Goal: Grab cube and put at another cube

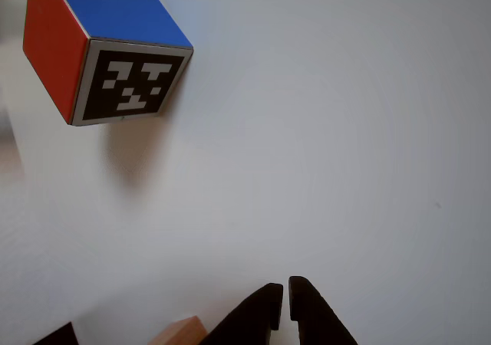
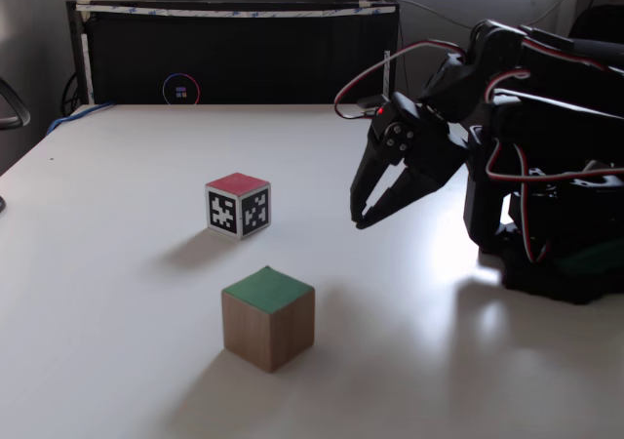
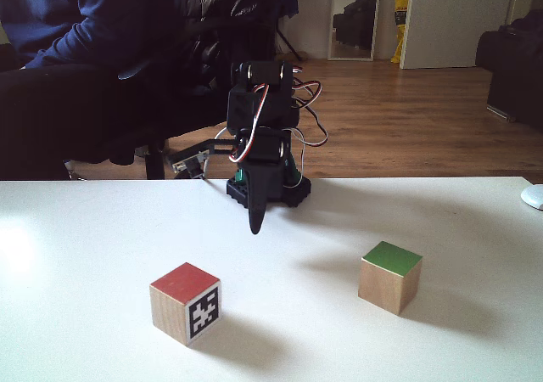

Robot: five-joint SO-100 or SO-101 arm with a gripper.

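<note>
Tool hangs empty, tips nearly together, above the desk. We place the cube, green face up, nearer the camera than the tool, well apart; marker cube lies beyond it.

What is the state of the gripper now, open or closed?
Gripper: closed with only a thin slit between the fingertips, holding nothing, apart from both cubes.

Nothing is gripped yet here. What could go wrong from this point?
The gripper hangs nearly shut above bare table, so it must open before reaching the green-topped cube, or the fingers may just shove it. The marker cube stands apart but not far, so a sweeping approach could knock it. Both cubes sit loose on the smooth table and could slide.
</note>
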